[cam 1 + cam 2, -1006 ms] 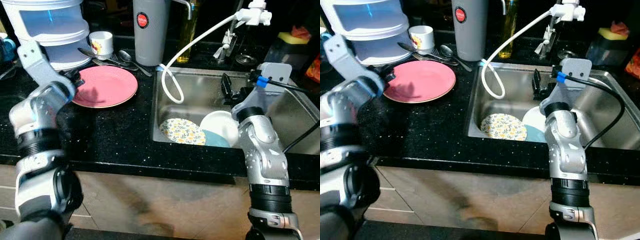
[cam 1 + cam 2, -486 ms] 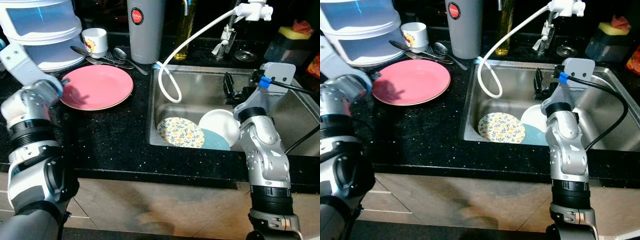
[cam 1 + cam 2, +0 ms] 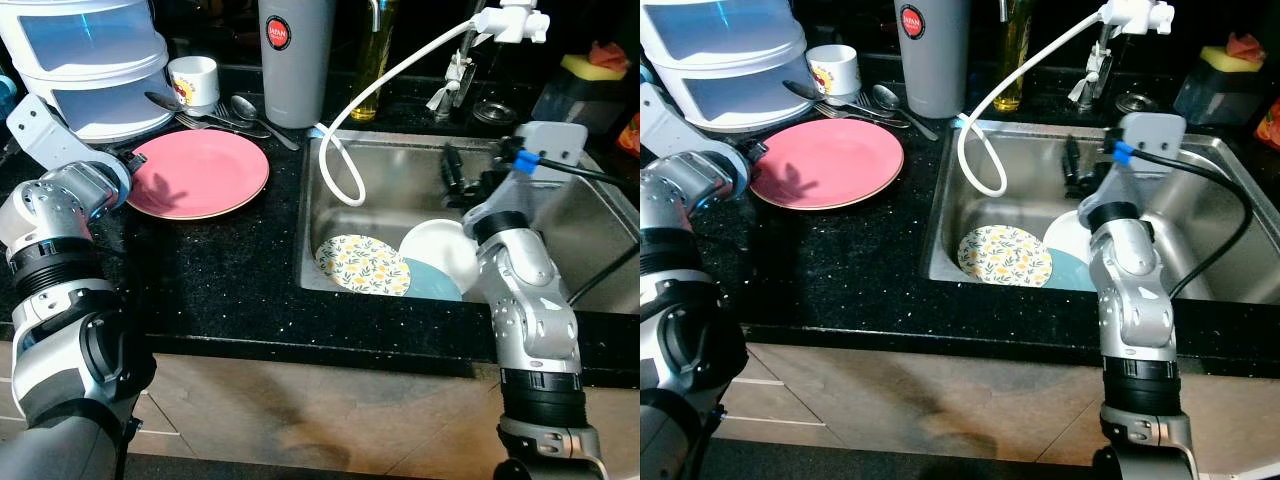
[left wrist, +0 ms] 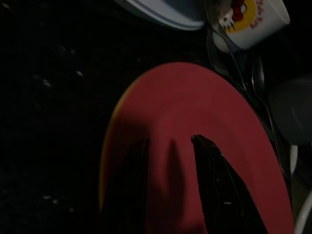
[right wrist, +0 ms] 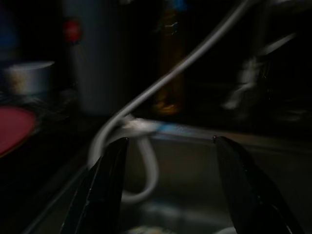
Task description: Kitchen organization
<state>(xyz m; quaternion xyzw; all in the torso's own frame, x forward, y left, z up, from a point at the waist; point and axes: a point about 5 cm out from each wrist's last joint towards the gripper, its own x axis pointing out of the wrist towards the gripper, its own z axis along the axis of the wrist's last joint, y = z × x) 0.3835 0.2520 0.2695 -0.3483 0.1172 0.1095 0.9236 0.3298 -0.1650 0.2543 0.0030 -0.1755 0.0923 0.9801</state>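
Left gripper [image 4: 169, 146] has dropped to the pink plate [image 3: 205, 172] (fingers parted); right gripper [image 5: 168, 141] gapes over the sink [image 3: 400, 200].

Black speckled desk [image 3: 230, 270]. Pink plate [image 3: 200, 172] at ten o'clock. Steel-grey sink [image 3: 400, 190] holds a yellow-flowered plate [image 3: 362, 264], a white bowl [image 3: 440, 250] and a teal dish [image 3: 435, 282]. Grey flask [image 3: 296, 60] (red badge), white hose [image 3: 345, 170], white mug [image 3: 193, 82] with a printed figure.

The two head cameras look down over the counter [image 3: 230, 270] and sink [image 3: 400, 205]. The left wrist camera hovers close above the pink plate [image 4: 195, 122]; the right wrist camera faces the hose [image 5: 161, 87].
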